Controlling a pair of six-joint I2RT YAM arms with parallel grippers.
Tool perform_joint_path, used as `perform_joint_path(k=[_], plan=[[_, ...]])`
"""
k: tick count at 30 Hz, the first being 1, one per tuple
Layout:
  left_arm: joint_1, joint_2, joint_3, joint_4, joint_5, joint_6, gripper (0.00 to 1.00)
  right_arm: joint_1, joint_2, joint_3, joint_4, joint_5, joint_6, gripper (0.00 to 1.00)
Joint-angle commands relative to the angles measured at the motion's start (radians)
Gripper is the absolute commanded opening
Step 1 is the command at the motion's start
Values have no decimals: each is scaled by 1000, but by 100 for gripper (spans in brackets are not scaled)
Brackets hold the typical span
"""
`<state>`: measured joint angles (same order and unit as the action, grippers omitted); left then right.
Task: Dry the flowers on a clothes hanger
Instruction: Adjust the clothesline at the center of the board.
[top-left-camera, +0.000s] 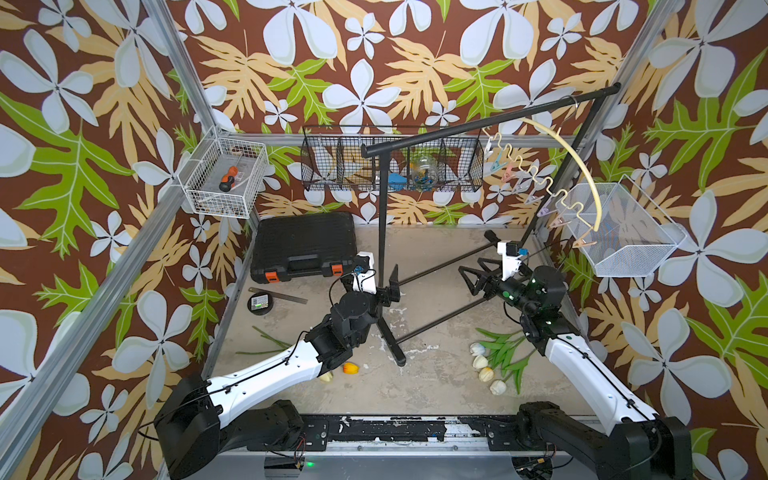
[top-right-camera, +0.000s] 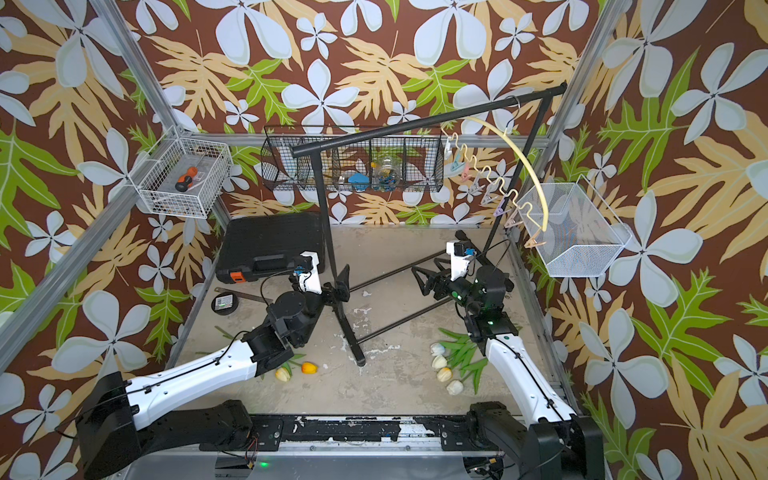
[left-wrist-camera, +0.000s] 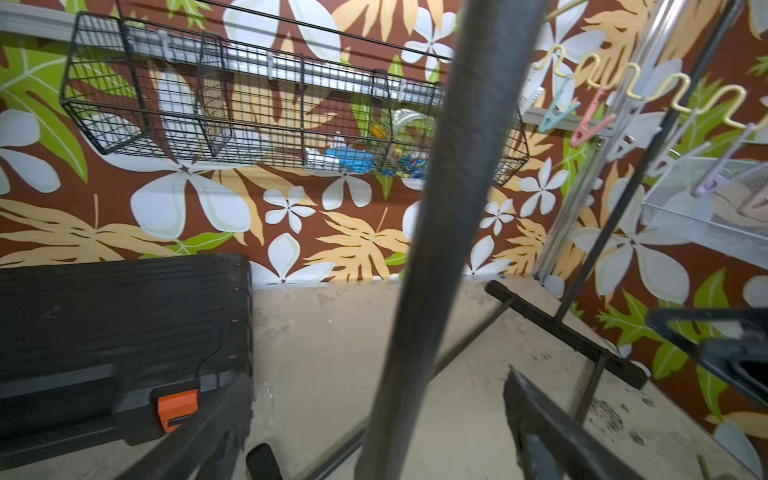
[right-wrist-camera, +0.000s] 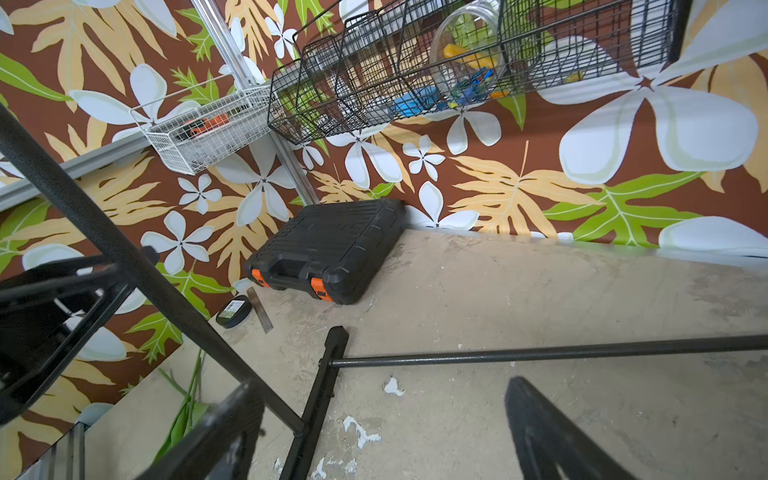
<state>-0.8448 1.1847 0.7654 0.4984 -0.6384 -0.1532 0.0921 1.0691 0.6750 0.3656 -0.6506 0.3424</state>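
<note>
Counting first: seven tulips lie on the table, in two groups. Four with cream-white heads are bunched at about 4 o'clock, their green leaves fanned toward the right arm. Three more, one orange-yellow head and one cream head showing, lie at about 7 o'clock, with stems passing beneath the left arm.

One clothes hanger hangs by its thin hook from the top bar of the single black garment rack. It sits high at about 2 o'clock, well apart from every tulip. Eight pastel clothespins seem to dangle from its wavy bar (a few blur into the wallpaper, so that count is unsure).

Three wire baskets hang on the walls: white at 10 o'clock, long and black at 12, white mesh at 3. One black tool case lies at 11 o'clock, and one round tin and one steel ruler lie at 9.

From its base at 7 o'clock the left arm slants up toward the centre, and the left gripper faces 12 o'clock. Its fingers are spread wide. In the left wrist view the rack's upright pole stands in the gap, touched by neither, so nothing is gripped.

Along the 4 o'clock edge the right arm rises and folds. The right gripper points to about 10 o'clock above the rack's floor bars, jaws wide apart and empty.
</note>
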Motion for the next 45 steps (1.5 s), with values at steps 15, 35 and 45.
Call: perform_joint_path(k=[15, 35, 45], plan=[[210, -8, 71, -106, 161, -44, 80, 3, -29, -6, -29, -17, -29, 92], [421, -24, 96, -236, 314, -164, 64, -6, -92, -153, 47, 287, -10, 89], [435, -1, 117, -248, 367, -172, 62, -79, -175, -233, 59, 464, 35, 75]])
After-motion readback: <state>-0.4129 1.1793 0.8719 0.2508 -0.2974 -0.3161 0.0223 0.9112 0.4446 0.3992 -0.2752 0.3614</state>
